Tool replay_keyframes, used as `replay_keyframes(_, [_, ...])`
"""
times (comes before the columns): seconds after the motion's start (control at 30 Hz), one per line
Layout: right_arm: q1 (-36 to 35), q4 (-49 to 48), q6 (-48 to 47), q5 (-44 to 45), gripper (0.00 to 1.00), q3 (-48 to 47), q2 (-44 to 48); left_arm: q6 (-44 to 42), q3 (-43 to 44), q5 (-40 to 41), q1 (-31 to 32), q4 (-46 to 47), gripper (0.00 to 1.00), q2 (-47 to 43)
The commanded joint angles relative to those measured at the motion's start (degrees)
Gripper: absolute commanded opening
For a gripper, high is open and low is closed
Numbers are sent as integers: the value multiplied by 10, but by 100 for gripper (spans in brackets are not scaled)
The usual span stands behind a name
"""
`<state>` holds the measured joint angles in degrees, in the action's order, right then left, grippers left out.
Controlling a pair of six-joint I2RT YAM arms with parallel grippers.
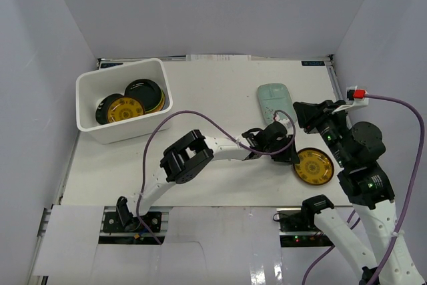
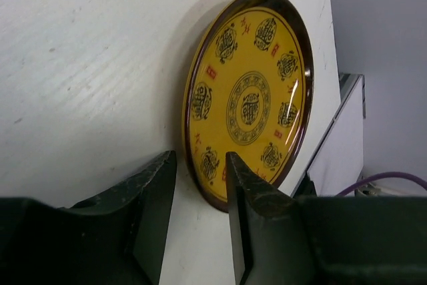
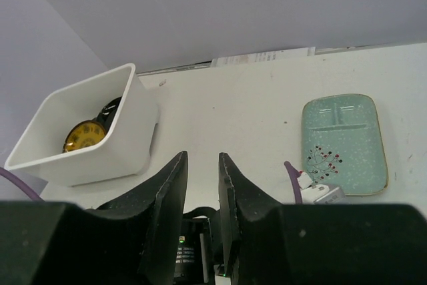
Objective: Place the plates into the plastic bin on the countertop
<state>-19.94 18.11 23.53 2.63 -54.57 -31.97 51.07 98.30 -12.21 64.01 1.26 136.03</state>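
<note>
A gold plate point(image 1: 313, 166) with dark patterns lies on the white countertop point(image 1: 220, 98) at the front right. My left gripper point(image 1: 291, 155) is at its left edge. In the left wrist view the jaws of the left gripper point(image 2: 199, 159) stand partly apart astride the rim of the gold plate point(image 2: 250, 98), one finger over its face and the other on the table side. A pale mint plate point(image 1: 273, 101) lies further back. The white plastic bin point(image 1: 120, 70) at the back left holds a gold plate point(image 1: 125, 109) and black plates point(image 1: 143, 91). My right gripper point(image 1: 301, 111) hovers by the mint plate, narrowly open and empty.
A purple cable point(image 1: 200, 117) loops over the table from the left arm. The right wrist view shows its gripper point(image 3: 202, 158), the bin point(image 3: 100, 145) at the left and the mint plate point(image 3: 343, 141) at the right. Grey walls enclose the table.
</note>
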Motion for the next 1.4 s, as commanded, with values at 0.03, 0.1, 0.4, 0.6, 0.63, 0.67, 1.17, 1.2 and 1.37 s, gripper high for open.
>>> replay_keyframes(0.03, [0, -18, -2, -16, 31, -2, 8, 11, 34, 25, 5, -41, 45, 41])
replay_keyframes(0.1, [1, -18, -2, -17, 31, 2, 8, 12, 42, 25, 5, -42, 23, 47])
replay_keyframes(0.4, [1, -29, 5, -13, 31, -7, -2, -17, -91, -17, 0, 51, 0, -79])
replay_keyframes(0.6, [1, -78, 41, -80, 31, -11, -7, 0, -265, -56, -66, 131, 0, -305])
replay_keyframes(0.63, [1, -83, 42, -69, 30, -12, -2, 5, -295, -72, -101, 149, 0, -341])
replay_keyframes(0.67, [1, -87, 42, -60, 30, -12, 4, 10, -356, -78, -123, 154, 0, -380])
replay_keyframes(1.17, [0, -98, 32, -84, 31, 53, -41, -105, -396, 1, -717, -190, 0, -759])
replay_keyframes(1.2, [1, -96, 27, -81, 30, 57, -47, -111, -397, 32, -737, -195, 0, -752])
replay_keyframes(1.37, [1, -73, 1, -38, 31, 68, -120, -111, -408, 107, -761, -197, 0, -719])
